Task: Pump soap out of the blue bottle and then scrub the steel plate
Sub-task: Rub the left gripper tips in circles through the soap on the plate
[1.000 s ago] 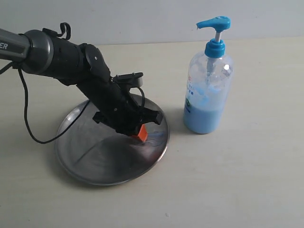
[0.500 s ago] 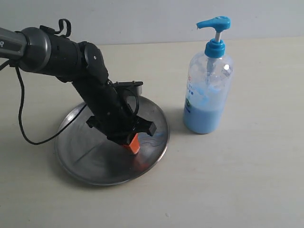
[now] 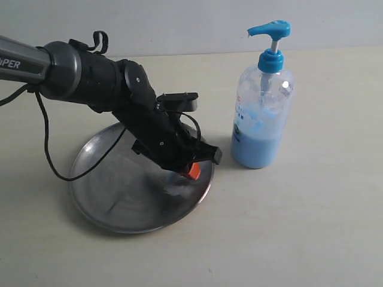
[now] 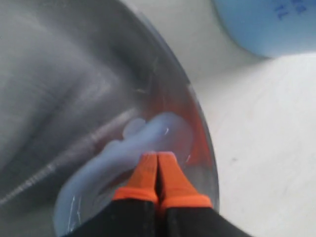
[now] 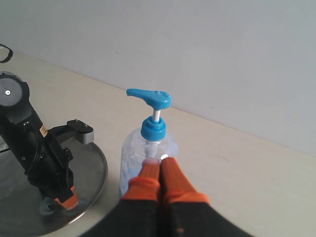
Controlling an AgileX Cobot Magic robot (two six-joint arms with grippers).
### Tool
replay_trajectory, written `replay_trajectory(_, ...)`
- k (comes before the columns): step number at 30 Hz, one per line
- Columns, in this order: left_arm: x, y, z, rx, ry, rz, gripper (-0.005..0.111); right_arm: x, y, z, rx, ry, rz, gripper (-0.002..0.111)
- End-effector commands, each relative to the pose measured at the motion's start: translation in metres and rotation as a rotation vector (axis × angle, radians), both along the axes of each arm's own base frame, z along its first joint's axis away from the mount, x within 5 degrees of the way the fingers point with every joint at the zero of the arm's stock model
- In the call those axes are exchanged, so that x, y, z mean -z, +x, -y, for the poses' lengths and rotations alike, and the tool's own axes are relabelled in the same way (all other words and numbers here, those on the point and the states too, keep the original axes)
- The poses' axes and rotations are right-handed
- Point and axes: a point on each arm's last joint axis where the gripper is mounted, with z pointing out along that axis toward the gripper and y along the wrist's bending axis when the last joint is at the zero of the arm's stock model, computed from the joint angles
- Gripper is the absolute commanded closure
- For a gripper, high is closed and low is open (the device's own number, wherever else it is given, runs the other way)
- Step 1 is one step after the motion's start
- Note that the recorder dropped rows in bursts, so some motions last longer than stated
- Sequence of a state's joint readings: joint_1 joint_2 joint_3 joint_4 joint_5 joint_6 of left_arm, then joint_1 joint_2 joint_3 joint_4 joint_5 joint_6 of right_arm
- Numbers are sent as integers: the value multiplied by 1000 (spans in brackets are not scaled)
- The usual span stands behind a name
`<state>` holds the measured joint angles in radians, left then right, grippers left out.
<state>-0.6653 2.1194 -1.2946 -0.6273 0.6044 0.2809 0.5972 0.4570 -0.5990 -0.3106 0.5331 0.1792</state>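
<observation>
My left tool [image 3: 192,170] has its two orange fingers pressed together with nothing between them. The tips are down on the plate [image 3: 108,197], in the pale blue soap [image 4: 163,131]. The soap lies as a curved smear, starting at the tips and running on just ahead of them.

What matters for the next stroke is where I am on the plate. The tips sit close to the rim on the side facing the bottle [image 3: 261,119], so nearly all the unscrubbed steel lies the other way, back under my arm and toward the centre and far edge. I judge the scrubbing should sweep in that direction and drag the soap with it.

Toward the bottle there is very little plate left. The raised rim is just beside the tips, then a strip of bare tabletop [image 3: 299,227], then the bottle standing upright, apart from the plate. Pushing outward risks riding over the rim or tipping the plate.

My right tool [image 5: 160,180] has its fingers together too and holds nothing. It hangs high above the table, back from the bottle, well away from the plate.
</observation>
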Motion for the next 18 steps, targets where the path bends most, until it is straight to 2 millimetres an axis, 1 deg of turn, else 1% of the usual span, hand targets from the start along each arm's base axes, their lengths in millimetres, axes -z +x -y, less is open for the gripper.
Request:
replay_trajectory(1, -3, 3, 5, -53, -37, 36, 107, 0, 0, 0, -1, 13, 7, 108)
replay_trajectory(5, 7, 3, 4, -43, -14, 29, 107, 0, 0, 0, -1, 13, 7, 108)
replay_trajectory(9, 13, 3, 1, 11, 36, 51, 107, 0, 0, 0, -1, 13, 7, 108)
replay_trajectory(17, 17, 4, -10, 46, 133, 42, 107, 0, 0, 0, -1, 13, 7, 108)
replay_trajectory(18, 18, 2, -13, 66, 167, 34, 107, 0, 0, 0, -1, 13, 7, 108)
